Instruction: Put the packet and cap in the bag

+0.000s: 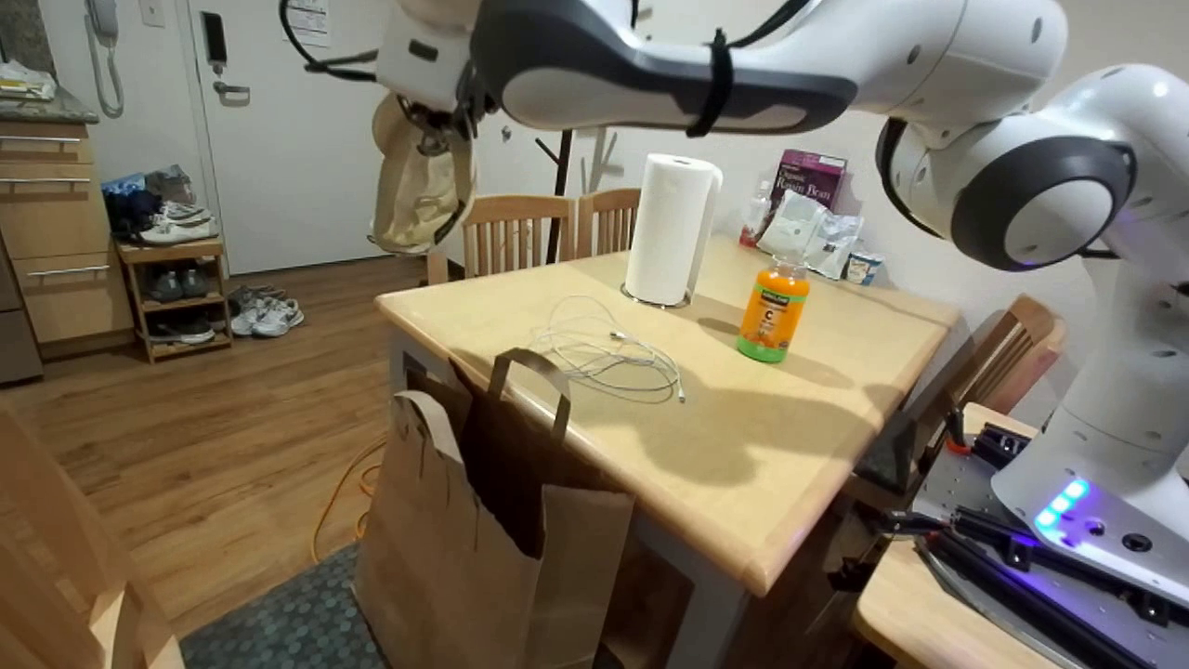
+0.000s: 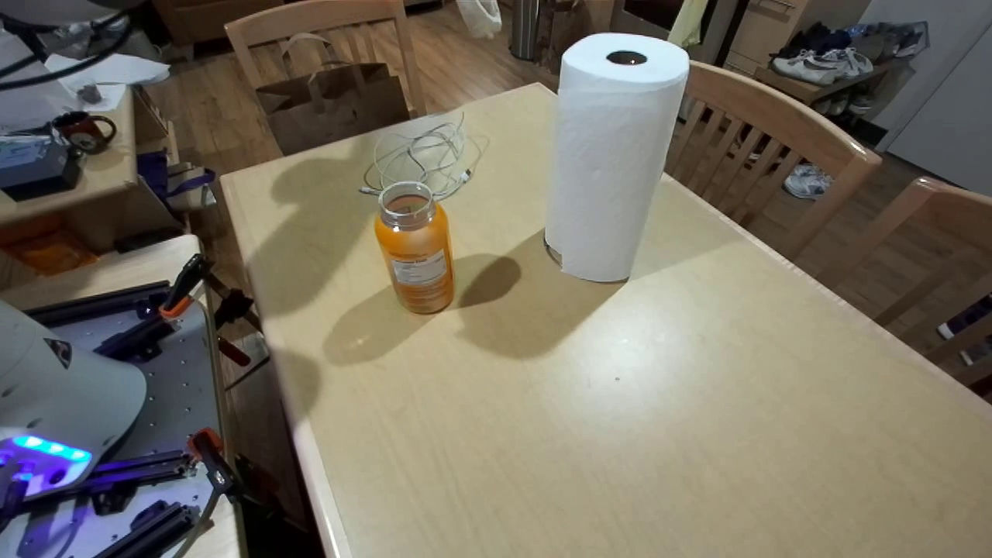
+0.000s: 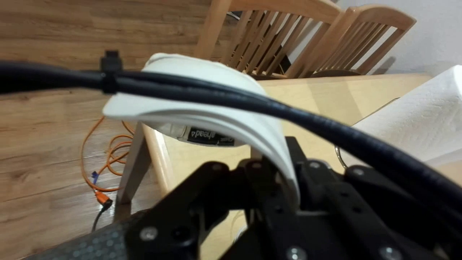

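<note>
A pale wooden table (image 2: 697, 434), chairs (image 2: 798, 124) alongside.
I see a white paper-towel roll (image 2: 608, 163) and an orange bottle (image 2: 418, 256) standing upright, a white cable (image 2: 423, 159) coiled loosely near both.

cap (image 3: 234, 118): "ahead"; bottle (image 1: 773, 316): "c"; box (image 1: 811, 177): "raisin bran".

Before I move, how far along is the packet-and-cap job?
Done: the cap is picked up; the packet is unconfirmed, as I can't make it out and the bag is dark inside. In hand: the gripper holds the cap raised, outside the bag. Left: lower the cap into the bag's open top, then the packet if it isn't inside.
</note>
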`<state>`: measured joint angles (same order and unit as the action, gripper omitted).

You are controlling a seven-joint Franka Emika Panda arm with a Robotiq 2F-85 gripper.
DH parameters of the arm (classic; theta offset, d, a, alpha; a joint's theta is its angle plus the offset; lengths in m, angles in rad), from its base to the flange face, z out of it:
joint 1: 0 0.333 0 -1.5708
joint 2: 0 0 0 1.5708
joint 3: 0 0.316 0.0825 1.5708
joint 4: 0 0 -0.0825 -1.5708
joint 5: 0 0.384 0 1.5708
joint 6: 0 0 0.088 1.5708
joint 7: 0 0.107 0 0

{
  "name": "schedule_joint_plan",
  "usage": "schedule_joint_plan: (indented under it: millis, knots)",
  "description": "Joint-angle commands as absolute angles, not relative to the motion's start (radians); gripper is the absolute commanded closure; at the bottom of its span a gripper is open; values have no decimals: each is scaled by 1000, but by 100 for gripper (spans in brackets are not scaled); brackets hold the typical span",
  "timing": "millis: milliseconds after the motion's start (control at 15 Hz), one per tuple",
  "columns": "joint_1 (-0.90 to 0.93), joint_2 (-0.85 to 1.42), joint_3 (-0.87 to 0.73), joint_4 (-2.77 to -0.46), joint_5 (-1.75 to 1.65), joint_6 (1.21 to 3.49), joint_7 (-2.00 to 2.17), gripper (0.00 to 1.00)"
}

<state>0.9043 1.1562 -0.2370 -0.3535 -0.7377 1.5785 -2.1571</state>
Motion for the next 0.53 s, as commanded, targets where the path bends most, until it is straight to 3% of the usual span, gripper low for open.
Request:
schedule_joint_plan:
  millis: [0,467]
  knots:
    - [931,1109,-241,-400,-736,1578,-2138,92]
    - [951,1045,-161,-410,-623,1528,-2193,94]
